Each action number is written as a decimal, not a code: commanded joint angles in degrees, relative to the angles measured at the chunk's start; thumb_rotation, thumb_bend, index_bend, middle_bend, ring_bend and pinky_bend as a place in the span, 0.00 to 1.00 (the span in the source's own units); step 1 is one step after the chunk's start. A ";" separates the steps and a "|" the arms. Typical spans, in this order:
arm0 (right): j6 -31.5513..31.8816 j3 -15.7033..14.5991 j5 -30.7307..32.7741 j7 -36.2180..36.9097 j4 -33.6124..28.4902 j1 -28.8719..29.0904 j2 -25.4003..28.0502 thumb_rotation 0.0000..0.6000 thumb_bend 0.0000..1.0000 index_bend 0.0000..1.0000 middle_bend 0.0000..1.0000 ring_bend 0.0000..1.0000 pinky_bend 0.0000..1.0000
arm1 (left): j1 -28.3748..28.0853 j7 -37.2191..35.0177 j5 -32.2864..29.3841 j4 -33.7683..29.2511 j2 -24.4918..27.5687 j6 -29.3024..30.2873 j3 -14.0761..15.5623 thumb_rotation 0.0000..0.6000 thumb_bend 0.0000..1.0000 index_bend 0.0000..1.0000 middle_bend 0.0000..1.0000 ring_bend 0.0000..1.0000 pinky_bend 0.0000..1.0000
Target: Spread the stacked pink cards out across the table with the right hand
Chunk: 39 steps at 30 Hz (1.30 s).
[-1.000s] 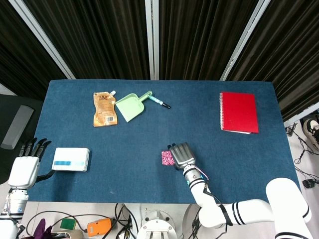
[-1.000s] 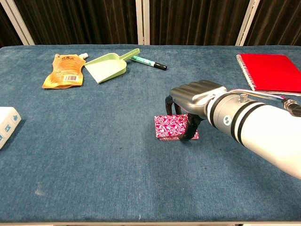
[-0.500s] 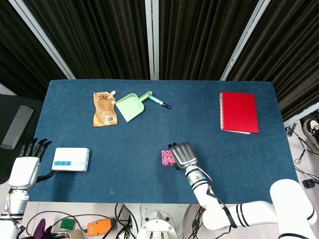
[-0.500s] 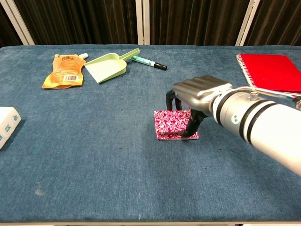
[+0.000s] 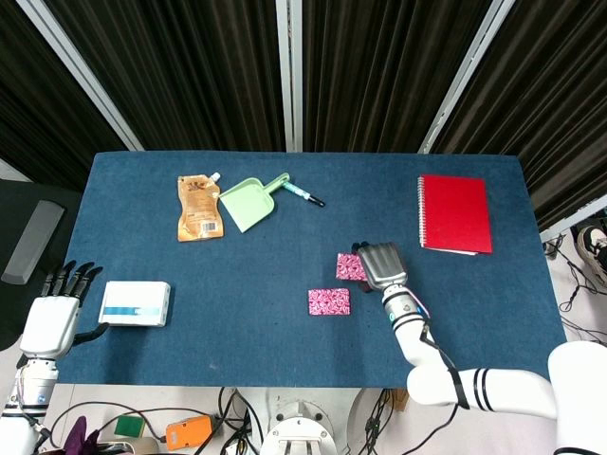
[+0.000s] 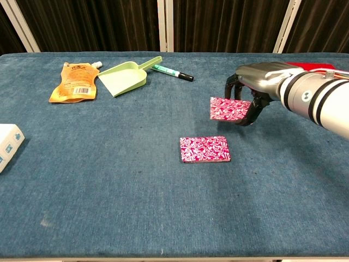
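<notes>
A stack of pink patterned cards (image 5: 329, 301) (image 6: 205, 149) lies flat near the table's middle front. My right hand (image 5: 381, 264) (image 6: 256, 87) is up and to the right of the stack, palm down, and holds a few pink cards (image 5: 350, 266) (image 6: 229, 108) lifted off the cloth. My left hand (image 5: 52, 318) rests off the table's left front corner with its fingers apart and nothing in it; the chest view does not show it.
A white and blue box (image 5: 136, 303) (image 6: 6, 144) lies at the front left. An orange pouch (image 5: 198, 208) (image 6: 74, 82), a green dustpan (image 5: 250, 201) (image 6: 128, 74) and a marker (image 5: 303, 195) (image 6: 172, 72) sit at the back left. A red notebook (image 5: 454, 213) (image 6: 316, 82) lies at the back right.
My right hand has lifted some cards off the stack and carried them right and away from the robot. The rest of the stack stays where it lay. The left hand has not moved.
</notes>
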 commanded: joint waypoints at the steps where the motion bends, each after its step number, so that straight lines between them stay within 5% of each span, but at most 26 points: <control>1: -4.06 0.59 0.38 2.06 4.89 1.16 -0.47 1.00 0.52 0.56 0.54 0.85 1.00 | -0.12 0.50 -0.11 -0.48 0.16 -0.15 -0.05 1.00 0.08 0.14 0.11 0.03 0.00; 10: -8.88 0.61 0.96 2.51 12.36 3.97 -2.91 1.00 0.52 0.48 0.52 0.83 1.00 | -0.12 1.47 -0.63 -1.47 0.85 -0.25 -0.18 1.00 0.08 0.14 0.11 0.03 0.00; 26: -9.03 -1.29 6.14 -1.00 9.66 5.31 -0.89 1.00 0.46 0.16 0.29 0.76 1.00 | -0.23 1.63 -0.23 -1.26 0.54 0.17 -0.19 1.00 0.08 0.14 0.11 0.03 0.00; 32: -6.25 -1.91 2.94 -0.07 2.28 4.22 3.91 1.00 0.41 0.13 0.26 0.75 1.00 | -0.09 1.61 -0.12 -1.44 0.72 0.51 -0.16 1.00 0.08 0.14 0.11 0.03 0.00; 39: -3.27 -5.11 -8.28 5.51 -11.49 -0.27 11.63 1.00 0.38 0.24 0.26 0.75 1.00 | 0.21 1.53 -0.29 -1.57 0.89 0.81 -0.11 1.00 0.08 0.14 0.11 0.03 0.00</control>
